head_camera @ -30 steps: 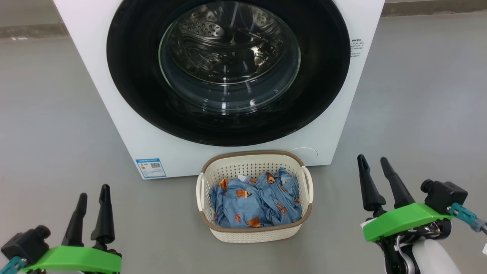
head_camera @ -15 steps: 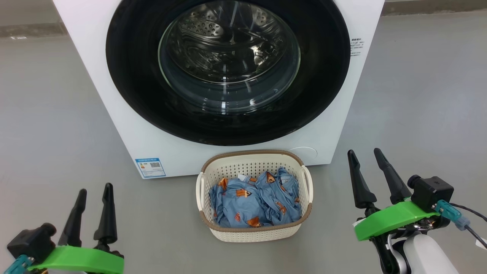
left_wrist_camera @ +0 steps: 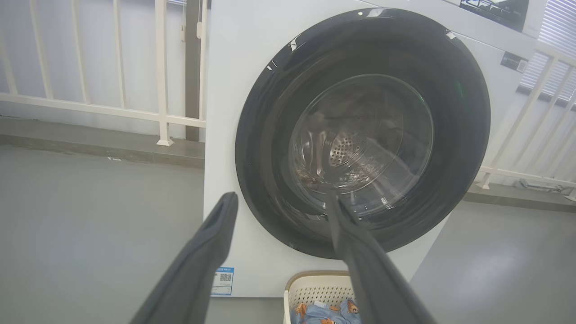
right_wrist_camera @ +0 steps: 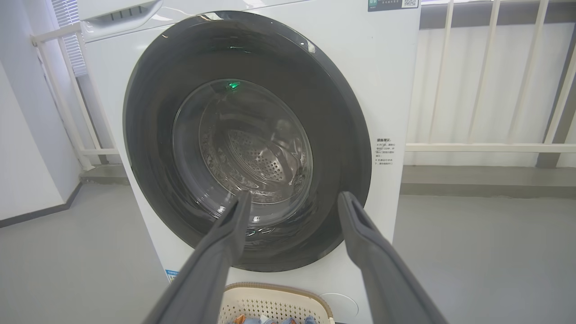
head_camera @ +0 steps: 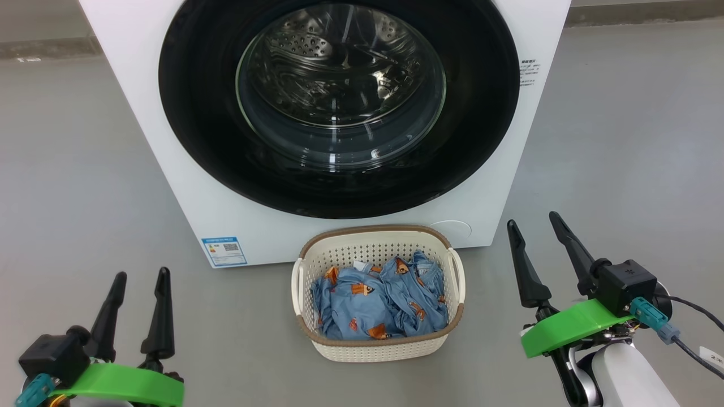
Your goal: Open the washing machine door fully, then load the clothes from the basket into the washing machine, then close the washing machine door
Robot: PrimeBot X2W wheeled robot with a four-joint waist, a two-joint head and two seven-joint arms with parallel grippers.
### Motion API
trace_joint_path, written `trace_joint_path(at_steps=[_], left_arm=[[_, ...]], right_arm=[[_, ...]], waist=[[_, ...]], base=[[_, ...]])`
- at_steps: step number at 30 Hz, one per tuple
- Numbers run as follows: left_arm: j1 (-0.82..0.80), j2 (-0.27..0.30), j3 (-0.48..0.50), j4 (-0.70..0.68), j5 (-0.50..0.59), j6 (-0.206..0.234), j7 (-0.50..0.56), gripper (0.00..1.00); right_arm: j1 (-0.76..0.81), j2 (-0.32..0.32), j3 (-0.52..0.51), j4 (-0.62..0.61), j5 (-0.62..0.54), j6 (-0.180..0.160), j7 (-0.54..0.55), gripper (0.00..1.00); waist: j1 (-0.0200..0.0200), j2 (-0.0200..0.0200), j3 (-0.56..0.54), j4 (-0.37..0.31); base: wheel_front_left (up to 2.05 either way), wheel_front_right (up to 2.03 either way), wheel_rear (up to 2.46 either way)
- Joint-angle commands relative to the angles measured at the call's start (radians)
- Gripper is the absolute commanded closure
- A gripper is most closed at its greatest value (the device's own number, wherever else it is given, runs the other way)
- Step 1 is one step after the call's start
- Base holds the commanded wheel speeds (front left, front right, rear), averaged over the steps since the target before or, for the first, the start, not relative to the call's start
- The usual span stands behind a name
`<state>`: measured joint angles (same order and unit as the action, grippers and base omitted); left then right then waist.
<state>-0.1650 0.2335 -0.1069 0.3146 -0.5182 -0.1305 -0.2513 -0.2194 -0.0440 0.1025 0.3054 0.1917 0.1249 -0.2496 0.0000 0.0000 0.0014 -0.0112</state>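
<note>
**Status: door shut, basket loaded, both grippers open and empty**

The washing machine (head_camera: 169, 169) stands on the grey floor (head_camera: 73, 169) at 12 o'clock in the head view. The washing machine door (head_camera: 192, 113) is shut – its glossy black rim lies flat against the white front panel. The steel drum (head_camera: 339, 68) shows through the clear glass centre. A small blue label (head_camera: 224, 250) sits at the 7 o'clock corner of the front panel.

The basket (head_camera: 373, 350) stands on the floor at 6 o'clock from the door, just in front of the machine's base. The clothes (head_camera: 379, 305) lie bundled inside it, below the brown rim.

The left gripper (head_camera: 142, 273) is at 8 o'clock in the head view, well apart from the basket. Its two dark fingers are spread wide with nothing between them. In the left wrist view they point towards the lower part of the door.

The right gripper (head_camera: 532, 219) is at 4 o'clock in the head view, near the basket's right handle but not touching it. Its fingers are likewise spread wide and empty – in the right wrist view they frame the lower rim of the door. A white railing (right_wrist_camera: 477, 147) runs behind the machine.
</note>
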Motion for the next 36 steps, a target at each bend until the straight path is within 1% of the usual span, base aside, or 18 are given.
trace_joint_path(at_steps=[1,33,36], left_arm=[[-0.051,0.030,0.031,-0.018,0.008,0.000,-0.010,0.00],[-0.047,0.030,0.037,-0.020,0.010,0.000,-0.010,0.00],[-0.045,0.030,0.031,-0.009,-0.003,0.000,-0.010,0.00]], right_arm=[[-0.041,-0.006,0.027,-0.019,-0.006,0.006,-0.012,0.00],[-0.037,-0.006,0.019,-0.011,-0.002,0.006,-0.012,0.00],[-0.036,-0.006,0.020,-0.012,-0.002,0.006,-0.012,0.00]], waist=[[0.0000,0.0000,0.000,0.000],[0.0000,0.0000,0.001,-0.003],[0.0000,0.0000,0.001,-0.004]], base=[[0.00,0.00,0.00],[0.00,0.00,0.00],[0.00,0.00,0.00]])
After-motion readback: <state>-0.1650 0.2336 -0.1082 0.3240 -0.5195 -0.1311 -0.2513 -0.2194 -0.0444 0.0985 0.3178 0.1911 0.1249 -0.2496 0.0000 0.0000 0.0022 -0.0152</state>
